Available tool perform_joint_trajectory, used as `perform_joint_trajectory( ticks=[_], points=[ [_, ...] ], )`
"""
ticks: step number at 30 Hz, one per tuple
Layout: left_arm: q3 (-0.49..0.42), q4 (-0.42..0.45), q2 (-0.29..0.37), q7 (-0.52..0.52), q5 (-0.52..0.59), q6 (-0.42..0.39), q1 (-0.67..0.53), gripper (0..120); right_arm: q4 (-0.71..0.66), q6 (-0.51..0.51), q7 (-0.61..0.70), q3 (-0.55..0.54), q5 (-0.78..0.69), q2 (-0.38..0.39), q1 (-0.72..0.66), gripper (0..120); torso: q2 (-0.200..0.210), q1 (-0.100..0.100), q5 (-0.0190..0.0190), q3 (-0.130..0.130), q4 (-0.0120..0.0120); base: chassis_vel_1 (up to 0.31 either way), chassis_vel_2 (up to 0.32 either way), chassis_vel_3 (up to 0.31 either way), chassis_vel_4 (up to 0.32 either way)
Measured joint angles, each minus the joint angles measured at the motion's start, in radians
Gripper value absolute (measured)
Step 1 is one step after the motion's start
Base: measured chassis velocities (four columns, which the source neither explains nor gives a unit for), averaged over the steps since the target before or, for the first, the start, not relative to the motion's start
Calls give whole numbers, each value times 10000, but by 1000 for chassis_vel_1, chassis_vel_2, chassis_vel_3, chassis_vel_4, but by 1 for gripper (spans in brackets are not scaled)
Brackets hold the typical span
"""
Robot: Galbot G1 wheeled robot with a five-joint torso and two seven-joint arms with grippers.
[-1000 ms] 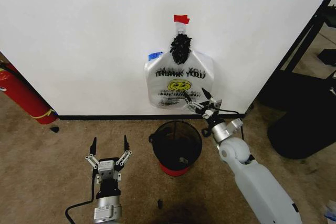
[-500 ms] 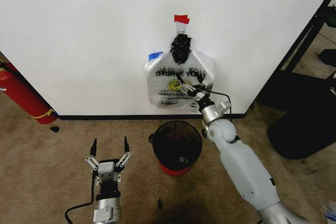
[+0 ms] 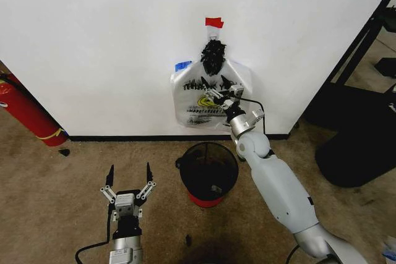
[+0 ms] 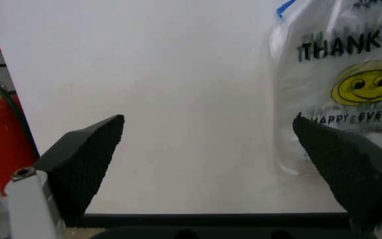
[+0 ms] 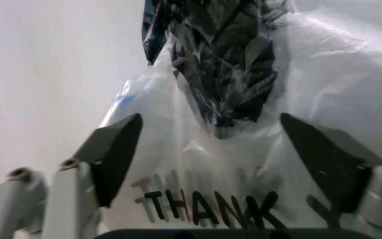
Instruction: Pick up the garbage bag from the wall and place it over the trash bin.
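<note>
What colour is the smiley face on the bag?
Yellow. The smiley face on the garbage bag shows best in the left wrist view.

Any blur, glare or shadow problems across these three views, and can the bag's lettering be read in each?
Head view: even light, sharp; the garbage bag lettering is partly covered by the right hand. Left wrist view: "THANK" and the smiley read clearly; the left hand fingers are soft and dark. Right wrist view: close and slightly soft, the bag's bunched top is dark, "THANK" is legible at the frame edge.
</note>
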State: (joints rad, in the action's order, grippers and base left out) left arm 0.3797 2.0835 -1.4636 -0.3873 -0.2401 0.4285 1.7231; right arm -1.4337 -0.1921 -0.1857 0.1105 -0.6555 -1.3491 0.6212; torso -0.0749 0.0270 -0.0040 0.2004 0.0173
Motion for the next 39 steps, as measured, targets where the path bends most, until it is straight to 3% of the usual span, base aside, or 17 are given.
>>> perform_joint_trajectory(
  ticks=[8,15,28,39],
  points=[
    [-4,-9,-38,0,-39,105,25,100,-61,46,119,-63,-76,0,-137,53,0,0,1,0,0,0,0,0,0],
    [-23,-11,-67,0,-53,121,28,100,2,93,211,-69,-131,-30,-280,45,0,0,2,0,0,0,0,0,0],
    [-92,-98,-85,-10,-58,124,-49,100,-27,145,281,-18,-145,23,-313,0,0,0,2,-1,0,0,0,0,0],
    [-157,-111,-102,-30,-70,131,-52,100,-296,157,409,51,-181,157,-169,0,0,0,2,-1,0,0,0,0,0]
  ],
)
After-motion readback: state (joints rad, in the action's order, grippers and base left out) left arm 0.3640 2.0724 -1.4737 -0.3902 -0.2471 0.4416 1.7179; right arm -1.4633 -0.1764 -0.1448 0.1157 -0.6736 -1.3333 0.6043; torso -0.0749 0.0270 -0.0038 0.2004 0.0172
